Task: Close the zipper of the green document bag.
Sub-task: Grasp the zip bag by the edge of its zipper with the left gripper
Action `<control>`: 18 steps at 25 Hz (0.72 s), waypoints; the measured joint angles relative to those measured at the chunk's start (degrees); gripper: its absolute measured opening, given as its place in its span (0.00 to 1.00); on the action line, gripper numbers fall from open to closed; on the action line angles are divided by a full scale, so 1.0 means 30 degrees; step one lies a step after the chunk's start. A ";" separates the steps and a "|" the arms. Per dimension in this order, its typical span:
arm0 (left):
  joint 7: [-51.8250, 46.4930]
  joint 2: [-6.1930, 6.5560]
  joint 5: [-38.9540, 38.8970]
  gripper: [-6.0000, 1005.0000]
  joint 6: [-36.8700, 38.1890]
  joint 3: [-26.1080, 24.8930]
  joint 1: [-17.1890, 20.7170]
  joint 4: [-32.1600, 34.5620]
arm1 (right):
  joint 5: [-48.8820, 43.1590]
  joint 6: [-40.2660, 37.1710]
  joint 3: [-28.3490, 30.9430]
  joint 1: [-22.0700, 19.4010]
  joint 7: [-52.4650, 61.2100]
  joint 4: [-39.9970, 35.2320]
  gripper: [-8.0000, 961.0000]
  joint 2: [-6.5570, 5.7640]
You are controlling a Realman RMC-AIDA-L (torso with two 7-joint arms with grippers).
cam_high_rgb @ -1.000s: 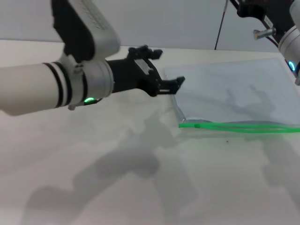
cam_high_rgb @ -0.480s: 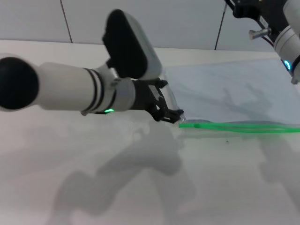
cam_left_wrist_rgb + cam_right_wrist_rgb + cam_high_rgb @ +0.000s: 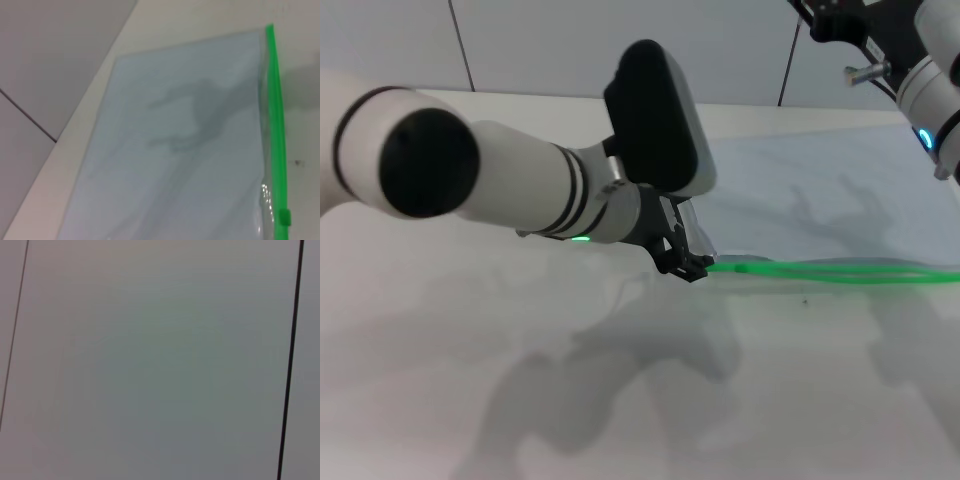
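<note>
The green document bag [image 3: 820,205] lies flat on the white table at the right, a pale translucent pouch. Its zipper [image 3: 830,271] runs as a bright green strip along the bag's near edge. The small slider tab [image 3: 740,266] sits close to the strip's left end. My left gripper [image 3: 686,262] is low over the table at that left end, at the bag's near-left corner. In the left wrist view the bag [image 3: 175,150] fills the picture, with the zipper [image 3: 275,125] along one side and the slider tab [image 3: 284,218] on it. My right arm [image 3: 930,85] is raised at the far right.
The white table [image 3: 470,400] stretches out to the left and in front of the bag. A grey panelled wall [image 3: 540,45] stands behind it. The right wrist view shows only that wall [image 3: 160,360].
My left arm has swung right and down, carrying its gripper from above the bag's left edge to the zipper's left end. The bag has not moved. The right arm has shifted slightly.
</note>
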 joint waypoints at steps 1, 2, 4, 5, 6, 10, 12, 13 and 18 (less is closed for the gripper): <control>-0.0219 -0.0038 0.0549 0.88 -0.0072 0.0173 -0.0151 0.0004 | 0.0000 0.0002 0.0000 0.0006 0.0000 0.0009 0.70 0.0000; -0.0432 -0.0056 0.0921 0.88 -0.0121 0.0351 -0.0297 0.0010 | 0.0000 0.0004 -0.0001 0.0013 0.0001 0.0015 0.70 0.0000; -0.0624 -0.0040 0.1272 0.88 -0.0205 0.0638 -0.0531 0.0012 | 0.0000 0.0010 0.0000 0.0073 0.0001 0.0026 0.70 0.0000; -0.0630 -0.0035 0.1345 0.88 -0.0297 0.0762 -0.0627 0.0015 | 0.0000 0.0015 0.0001 0.0104 0.0000 0.0032 0.70 0.0000; -0.0614 -0.0035 0.1373 0.88 -0.0371 0.0859 -0.0677 0.0044 | 0.0000 0.0021 0.0001 0.0141 0.0001 0.0040 0.70 -0.0001; -0.0613 -0.0040 0.1407 0.88 -0.0843 0.1481 -0.0870 0.0507 | 0.0000 0.0040 0.0001 0.0173 0.0001 0.0069 0.70 -0.0001; -0.0654 -0.0043 0.1376 0.88 -0.1044 0.1644 -0.0937 0.0688 | 0.0000 0.0041 0.0001 0.0180 0.0001 0.0082 0.70 -0.0001; -0.0650 -0.0045 0.1371 0.88 -0.1080 0.1678 -0.0944 0.0716 | -0.0001 0.0041 0.0001 0.0198 0.0001 0.0083 0.70 -0.0001; -0.0403 -0.0050 0.1503 0.88 -0.0618 0.1695 -0.0979 -0.0021 | -0.0001 0.0041 0.0000 0.0294 0.0001 0.0016 0.70 -0.0001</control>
